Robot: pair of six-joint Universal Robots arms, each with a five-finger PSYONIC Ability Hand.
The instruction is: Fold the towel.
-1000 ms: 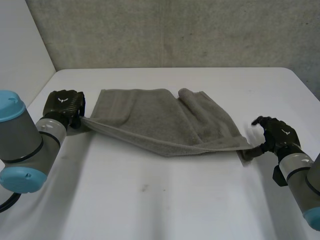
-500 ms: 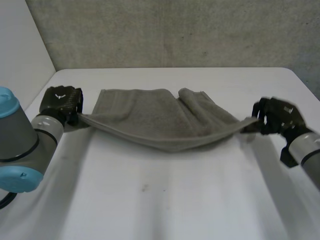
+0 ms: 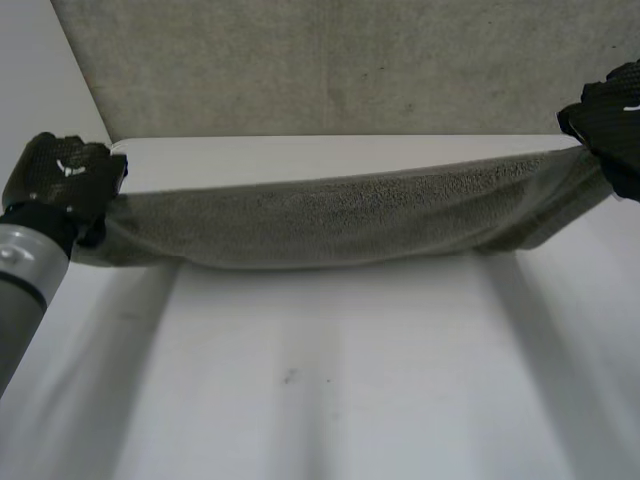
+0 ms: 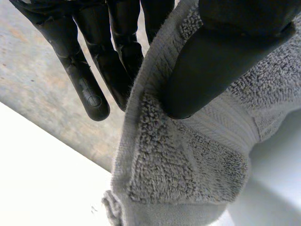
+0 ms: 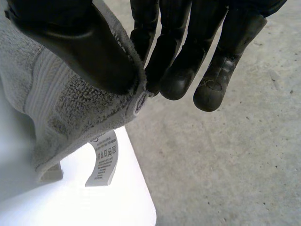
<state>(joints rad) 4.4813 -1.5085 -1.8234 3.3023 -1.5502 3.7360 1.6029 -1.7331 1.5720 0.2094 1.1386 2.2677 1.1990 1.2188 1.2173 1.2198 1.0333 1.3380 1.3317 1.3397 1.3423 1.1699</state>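
Observation:
A grey towel hangs stretched in the air above the white table, sagging a little in the middle. My left hand is shut on its left end, up off the table. In the left wrist view the thumb presses the towel against the fingers. My right hand is shut on the right end, held higher. In the right wrist view the thumb pinches the towel's corner against the fingers, and a white care label dangles below.
A grey concrete wall rises behind the table's far edge. In the right wrist view the table's corner lies below the hand, with grey floor beyond it.
Both hands have risen and drawn apart, lifting the towel off the table and pulling it taut. The right hand closed on the towel's right end a second ago.

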